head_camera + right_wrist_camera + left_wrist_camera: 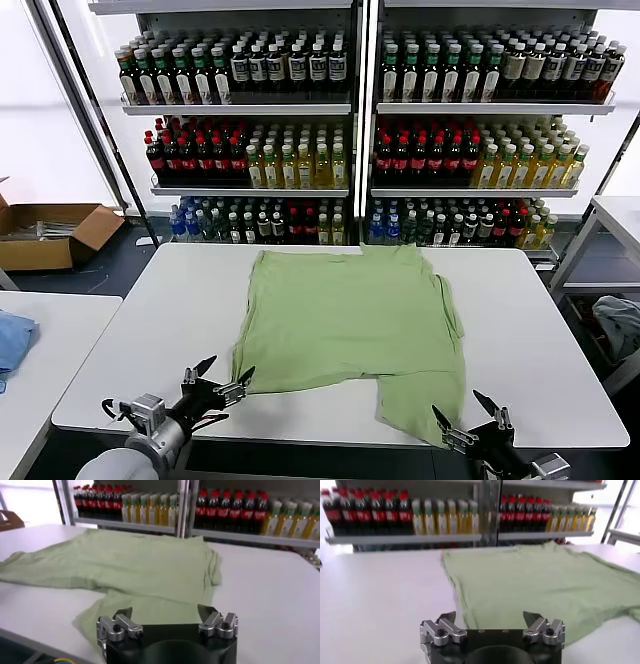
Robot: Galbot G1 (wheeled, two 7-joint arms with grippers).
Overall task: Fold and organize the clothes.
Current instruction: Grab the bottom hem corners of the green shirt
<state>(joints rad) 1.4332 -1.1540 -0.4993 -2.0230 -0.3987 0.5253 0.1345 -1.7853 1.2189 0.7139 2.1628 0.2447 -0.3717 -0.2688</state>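
The light green shirt (355,330) lies flat on the white table (140,330), back side up, with one part hanging toward the near right edge. No collar, buttons or print show. It also shows in the left wrist view (540,580) and the right wrist view (130,570). My left gripper (227,375) is open and empty, just off the shirt's near left corner; its own view shows it (491,617) at the hem. My right gripper (463,410) is open and empty at the shirt's near right flap; its own view shows it (164,612) over that flap.
Shelves of bottles (330,130) stand behind the table. A cardboard box (50,232) sits on the floor at far left. A second table (40,350) at left holds a blue cloth (12,340). A grey-blue bundle (620,325) lies at right.
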